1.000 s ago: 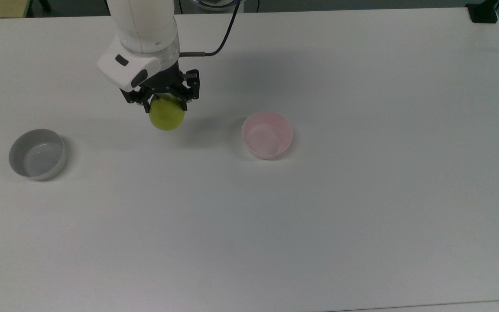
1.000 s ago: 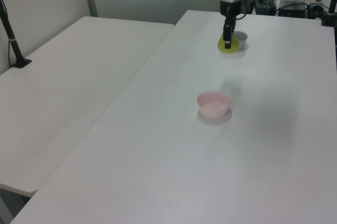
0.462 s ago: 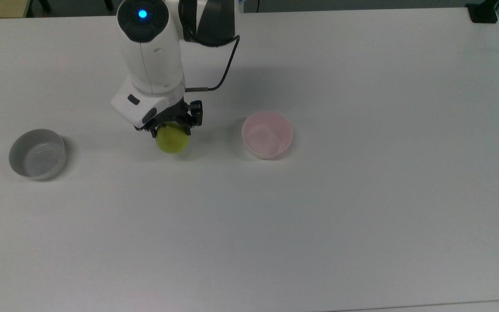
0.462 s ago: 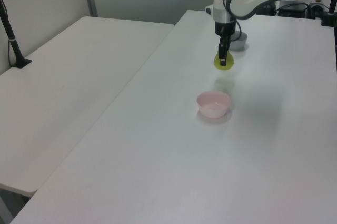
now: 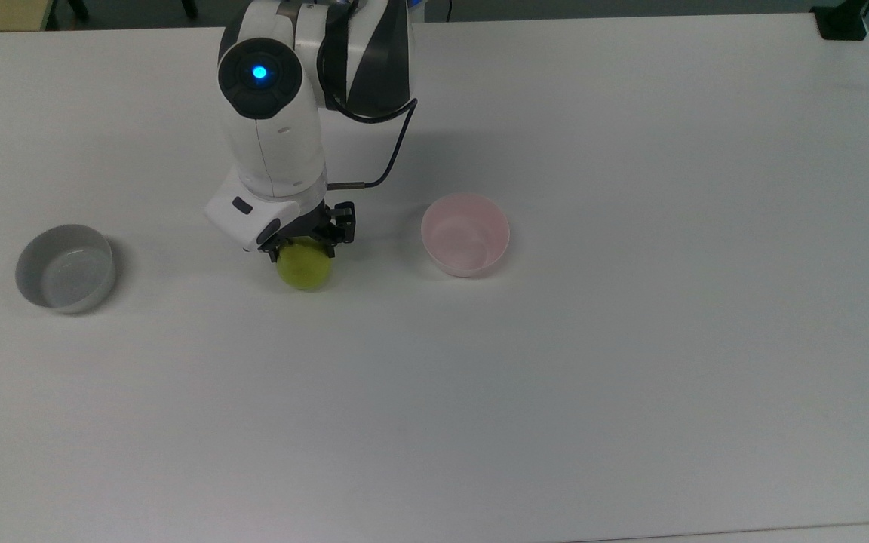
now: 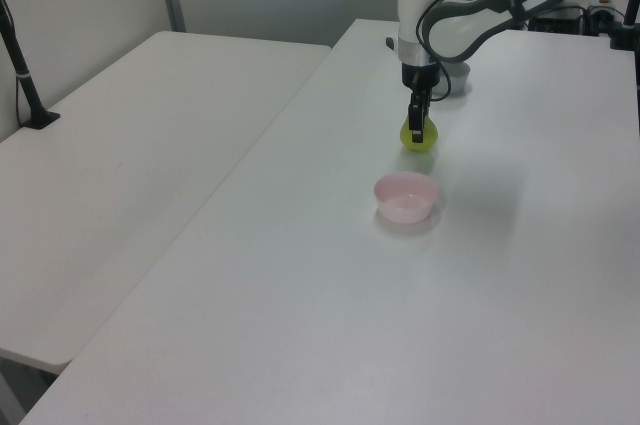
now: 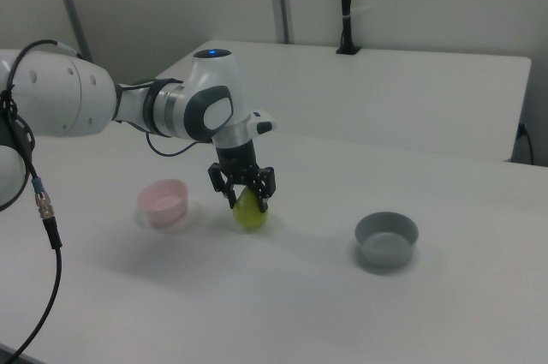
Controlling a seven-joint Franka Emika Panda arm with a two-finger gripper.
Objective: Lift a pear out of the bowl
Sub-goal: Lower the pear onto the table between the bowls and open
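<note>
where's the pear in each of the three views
Top view: the pear is left of centre, under the gripper, between the grey bowl and the pink bowl.
Left view: the pear is upper right of centre, just beyond the pink bowl.
Right view: the pear is left of centre, right of the pink bowl.
Shared landmark: the pink bowl, the bowl nearest the pear.

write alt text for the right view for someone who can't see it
A white robot arm's gripper is shut on a yellow-green pear low over a white table, with a pink bowl on the right view's left and a grey bowl on its right.
</note>
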